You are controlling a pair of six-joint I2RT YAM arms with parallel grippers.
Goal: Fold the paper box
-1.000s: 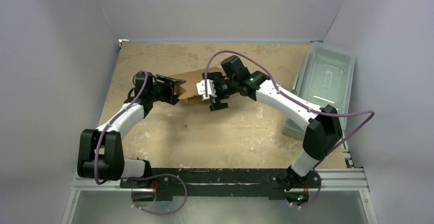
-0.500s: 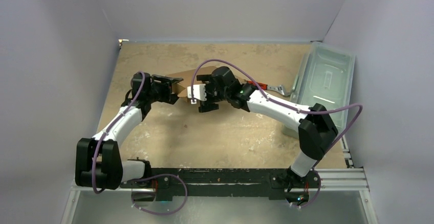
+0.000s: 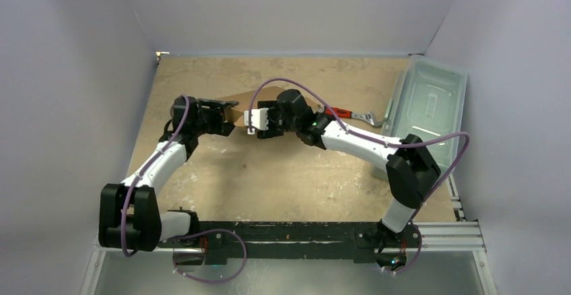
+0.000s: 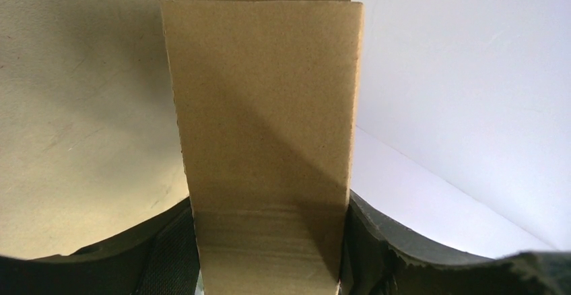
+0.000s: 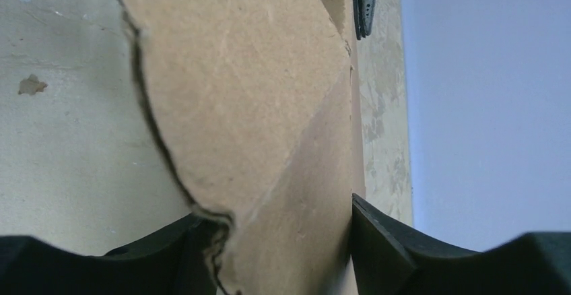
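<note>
- Mid-table is blocked: the left gripper [image 3: 229, 114] and right gripper [image 3: 252, 121] clamp the paper box [image 3: 256, 97] from opposite sides. Both wrist views show cardboard filling the jaws.
- The right arm [image 3: 357, 140] lies diagonally from the box to the near-right corner and bars that route.
- A wrench [image 3: 345, 114] lies just behind the right arm, between the box and the bin.
- A plastic bin [image 3: 431, 100] fills the strip along the right wall.
- The left arm [image 3: 161, 160] runs near the left wall, so the lane there is tight.
- Bare table [image 3: 289, 180] between the arms, from the box to the near rail, is passable.
- The far strip behind the box is open to the back wall.
</note>
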